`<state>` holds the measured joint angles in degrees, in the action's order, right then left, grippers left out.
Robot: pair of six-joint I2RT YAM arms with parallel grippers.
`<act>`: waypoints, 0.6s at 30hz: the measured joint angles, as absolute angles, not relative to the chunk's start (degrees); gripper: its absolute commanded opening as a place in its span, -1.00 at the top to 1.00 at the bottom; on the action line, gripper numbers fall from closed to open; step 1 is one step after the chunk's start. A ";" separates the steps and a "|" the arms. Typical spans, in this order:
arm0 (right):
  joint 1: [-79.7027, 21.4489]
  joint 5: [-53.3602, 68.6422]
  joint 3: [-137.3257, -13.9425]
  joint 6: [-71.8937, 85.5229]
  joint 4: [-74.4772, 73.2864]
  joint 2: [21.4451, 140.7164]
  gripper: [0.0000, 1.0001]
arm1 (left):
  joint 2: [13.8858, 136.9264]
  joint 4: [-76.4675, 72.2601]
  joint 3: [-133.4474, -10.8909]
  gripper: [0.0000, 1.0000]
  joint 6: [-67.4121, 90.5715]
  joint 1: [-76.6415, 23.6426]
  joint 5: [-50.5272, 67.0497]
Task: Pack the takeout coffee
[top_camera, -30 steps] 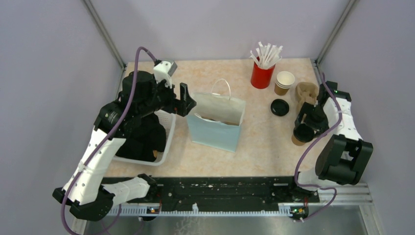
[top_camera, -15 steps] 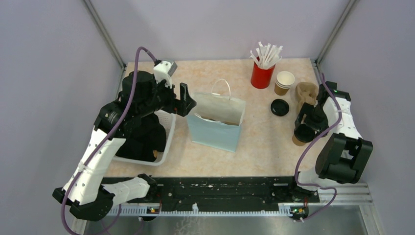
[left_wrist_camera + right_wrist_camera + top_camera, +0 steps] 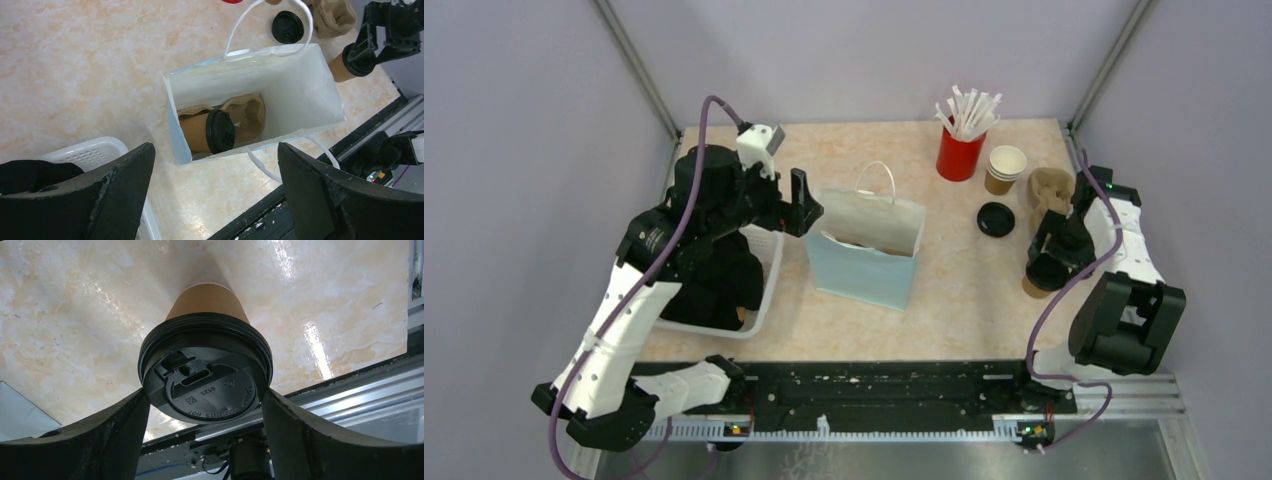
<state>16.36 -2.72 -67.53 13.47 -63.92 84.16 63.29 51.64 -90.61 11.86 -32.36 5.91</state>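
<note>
A pale blue bag [image 3: 869,262] stands open at mid-table. Inside it, a lidded takeout coffee cup [image 3: 207,131] stands upright in a kraft carrier [image 3: 250,112]. My left gripper [image 3: 802,205] hovers at the bag's left top edge, open and holding nothing. At the right edge, a second brown cup [image 3: 207,302] with a black lid [image 3: 205,370] stands on the table. My right gripper [image 3: 205,395] is shut on it, both fingers against the lid rim. From above, this cup [image 3: 1032,287] shows under that gripper [image 3: 1046,270].
A red cup of white straws [image 3: 960,152] stands at the back. Beside it are an unlidded brown cup [image 3: 1005,167], a loose black lid [image 3: 996,219] and a kraft carrier [image 3: 1050,188]. A white basket [image 3: 764,290] with dark contents sits left. A black rail [image 3: 874,385] lines the near edge.
The right jaws have narrowed slightly onto the lid. The left arm and the bag have not moved.
</note>
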 measured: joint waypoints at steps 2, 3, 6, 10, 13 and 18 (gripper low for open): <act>16.36 -2.70 -67.59 13.50 -64.12 84.03 -0.42 | 63.53 52.29 -90.74 -0.96 12.23 -32.36 4.40; 16.36 -2.70 -67.59 13.50 -64.27 83.79 -0.42 | 63.88 53.06 -91.05 -0.96 12.53 -32.36 3.31; 16.36 -2.24 -67.59 13.52 -64.93 81.67 -0.41 | 66.76 56.93 -93.54 -0.97 14.31 -32.29 -0.82; 16.21 0.16 -68.31 13.96 -66.72 76.31 -0.41 | 71.99 61.06 -96.40 -0.97 17.52 -30.83 -3.57; 15.07 3.31 -70.15 15.18 -67.40 71.66 -0.41 | 75.57 62.50 -97.32 -0.90 19.29 -29.43 -3.68; 11.86 8.73 -74.87 16.78 -69.06 65.78 -0.42 | 80.20 62.94 -99.37 -0.54 19.90 -28.82 -3.03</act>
